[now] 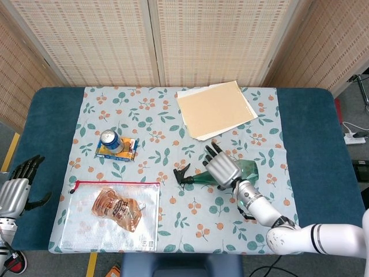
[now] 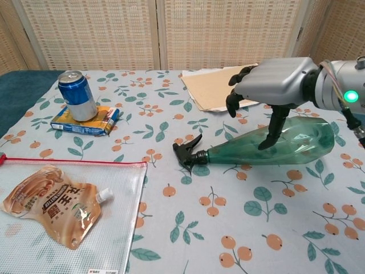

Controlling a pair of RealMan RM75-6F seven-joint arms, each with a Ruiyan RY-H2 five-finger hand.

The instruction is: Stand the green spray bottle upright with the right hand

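Under the right hand: right hand sits over the translucent green plastic spray bottle, fingers spread and curled down, thumb tip looks like it's on the bottle body, nothing gripped
Bottle spot: lying on its side on the floral tablecloth, black trigger nozzle sticking out past the fingertips, fat base back toward the wrist
Far side of the right hand: tan paper folder on a few white sheets
Way off past the nozzle: blue soda can standing on a flat blue and orange box, can't read the print on either
Pouch: clear zip pouch with a red zipper, on top of it an orange spouted refill pack with Chinese lettering, too small to read
Head view only: left hand by the table's near left corner, fingers apart, holding nothing; chest view doesn't catch it
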